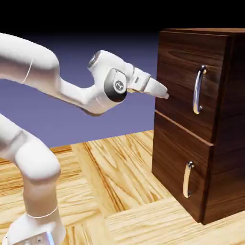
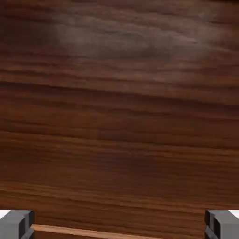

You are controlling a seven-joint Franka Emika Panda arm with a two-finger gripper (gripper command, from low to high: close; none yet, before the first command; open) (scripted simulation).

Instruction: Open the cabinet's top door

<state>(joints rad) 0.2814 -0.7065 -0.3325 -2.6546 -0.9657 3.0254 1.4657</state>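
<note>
As the hand (image 1: 167,96) hovers, the top door (image 1: 184,72) fronts its fingertips (image 2: 17,225).

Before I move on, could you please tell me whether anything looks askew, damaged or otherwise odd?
Nothing stands out. The top door and lower panel of the cabinet look closed, and both handles are attached and upright, with no visible damage or spill.
</note>
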